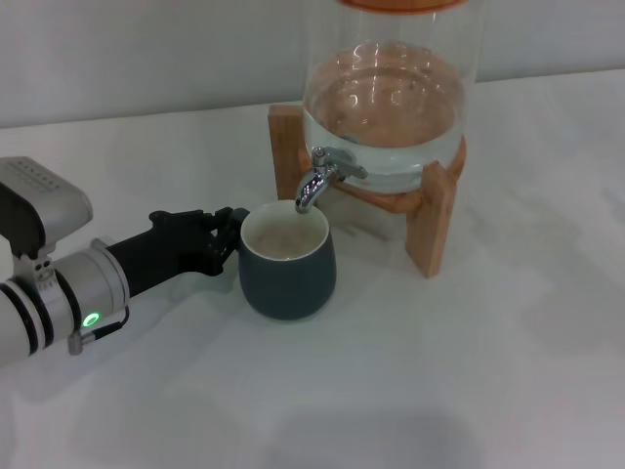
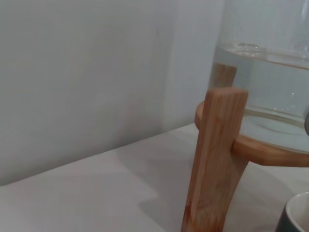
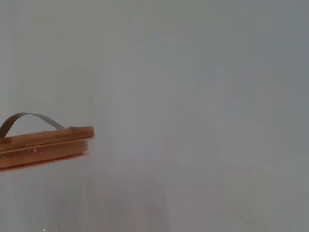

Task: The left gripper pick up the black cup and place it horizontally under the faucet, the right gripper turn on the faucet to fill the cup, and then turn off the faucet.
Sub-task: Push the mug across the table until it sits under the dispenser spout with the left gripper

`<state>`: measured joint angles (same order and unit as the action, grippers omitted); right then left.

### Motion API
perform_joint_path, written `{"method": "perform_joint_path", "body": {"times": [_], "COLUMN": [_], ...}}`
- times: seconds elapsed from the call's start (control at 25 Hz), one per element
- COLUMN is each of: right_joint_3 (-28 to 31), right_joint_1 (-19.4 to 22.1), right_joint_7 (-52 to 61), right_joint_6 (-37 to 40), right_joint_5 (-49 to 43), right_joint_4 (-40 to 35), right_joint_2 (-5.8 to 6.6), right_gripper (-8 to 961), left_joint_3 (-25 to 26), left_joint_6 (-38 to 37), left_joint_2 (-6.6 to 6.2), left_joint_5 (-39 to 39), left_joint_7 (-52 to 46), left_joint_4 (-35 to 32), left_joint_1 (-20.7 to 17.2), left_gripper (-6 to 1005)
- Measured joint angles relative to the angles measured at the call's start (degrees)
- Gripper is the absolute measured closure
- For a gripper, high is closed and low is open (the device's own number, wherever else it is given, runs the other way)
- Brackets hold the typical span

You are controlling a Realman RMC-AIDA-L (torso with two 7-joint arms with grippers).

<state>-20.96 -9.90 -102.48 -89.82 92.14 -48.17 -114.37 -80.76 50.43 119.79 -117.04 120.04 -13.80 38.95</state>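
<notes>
Looking down from the head camera, I see the black cup (image 1: 287, 262) upright on the table (image 1: 410, 381), its mouth directly under the spout of the faucet (image 1: 322, 176). My left pincer (image 1: 229, 237) sits on the cup's left side, fingers at the rim; whether it pinches the cup I cannot tell. The faucet lever is what matters next, I judge, and it lies up and right of the cup. My right pincer is out of view.

A rounded slate-grey mug (image 1: 287, 269) (cream-white inside) at frame centre, shiny chrome tap (image 1: 322, 176), pale brown wooden stand (image 1: 431, 223).
</notes>
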Motion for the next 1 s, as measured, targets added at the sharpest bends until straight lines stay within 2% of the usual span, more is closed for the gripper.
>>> {"method": "perform_joint_path", "body": {"times": [0.24, 0.56, 1.0], "right_joint_3": [0.15, 0.00, 0.13], "right_joint_1": [0.09, 0.15, 0.15], "right_joint_7": [0.00, 0.00, 0.00], "right_joint_6": [-0.15, -0.18, -0.25], "right_joint_5": [-0.04, -0.08, -0.14], "right_joint_4": [0.00, 0.03, 0.09], "right_joint_2": [-0.04, -0.07, -0.06], "right_gripper": [355, 355, 355], "left_joint_3": [-0.43, -4.77, -5.54], "left_joint_6": [0.01, -2.05, -2.66], "left_joint_2": [0.09, 0.14, 0.10], "left_joint_5": [0.10, -0.01, 0.03], "left_joint_7": [-0.27, -4.04, -4.55], "left_joint_4": [0.00, -0.02, -2.66], "left_joint_1": [0.96, 2.23, 0.25], "left_gripper": [858, 859, 864]}}
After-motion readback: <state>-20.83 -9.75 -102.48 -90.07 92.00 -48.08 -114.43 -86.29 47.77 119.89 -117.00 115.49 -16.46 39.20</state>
